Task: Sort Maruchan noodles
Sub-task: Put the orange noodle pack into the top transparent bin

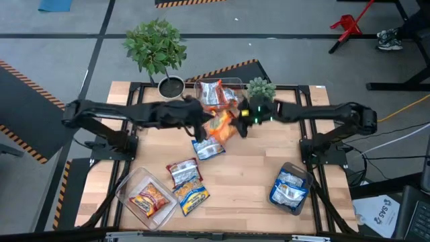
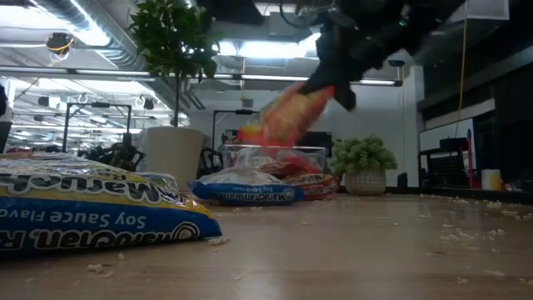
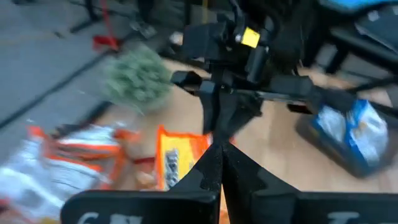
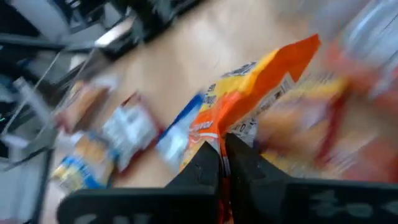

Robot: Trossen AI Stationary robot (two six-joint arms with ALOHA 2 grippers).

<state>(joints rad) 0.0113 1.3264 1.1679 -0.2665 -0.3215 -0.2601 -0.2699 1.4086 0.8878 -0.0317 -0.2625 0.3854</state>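
Observation:
An orange Maruchan packet (image 1: pixel 220 126) hangs in the air over the table's middle, also seen in the low view (image 2: pixel 290 112). My right gripper (image 4: pixel 221 144), reaching in from the right (image 1: pixel 242 124), is shut on it. My left gripper (image 3: pixel 217 152) is shut and sits just left of the packet (image 1: pixel 196 119). A blue packet (image 1: pixel 208 149) lies flat below them. Two more packets (image 1: pixel 183 171) (image 1: pixel 192 195) lie flat nearer the near edge. My right gripper pinches the orange packet between its two fingers at one edge (image 4: pixel 214 127), coming down at a slant from the table's right. The packet is lifted clear and hangs tilted below the fingers (image 2: pixel 287 117). My left gripper's shut fingertips are beside the packet's edge (image 3: pixel 198 149); I cannot tell whether they touch it.
A clear tub with red packets (image 1: pixel 216 93) stands at the far middle, one with a red-orange packet (image 1: pixel 146 196) near left, one with blue packets (image 1: pixel 290 188) near right. A potted plant (image 1: pixel 156 47) and a small plant (image 1: pixel 261 89) stand along the far edge. Crumbs dot the wood (image 2: pixel 466 237).

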